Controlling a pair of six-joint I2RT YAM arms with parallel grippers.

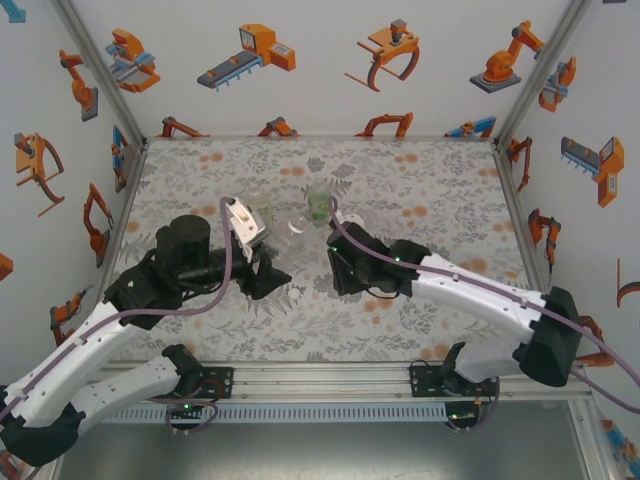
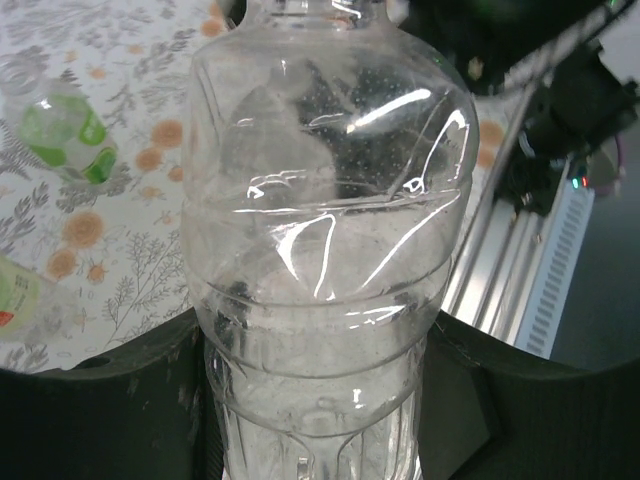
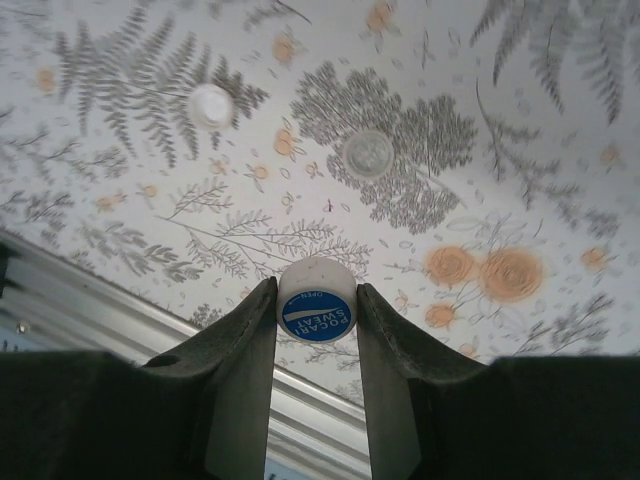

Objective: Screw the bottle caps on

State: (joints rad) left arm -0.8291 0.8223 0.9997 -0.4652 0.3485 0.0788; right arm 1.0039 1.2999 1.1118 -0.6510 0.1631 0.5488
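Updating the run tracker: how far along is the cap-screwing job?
Done: nothing, since no cap is on a bottle yet. Two loose caps lie on the table. In hand: the left claw grips the colourless bottle, and the right claw pinches a blue-labelled cap. Left: screw that one on, then cap the green bottle and the pale bottle.

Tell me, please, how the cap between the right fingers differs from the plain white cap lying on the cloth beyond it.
The held cap is clamped by its sides between the right fingers; the plain white cap lies loose on the floral cloth, untouched. The held cap shows a blue printed label; the plain white cap shows a bare white face. Both are small, round and white.
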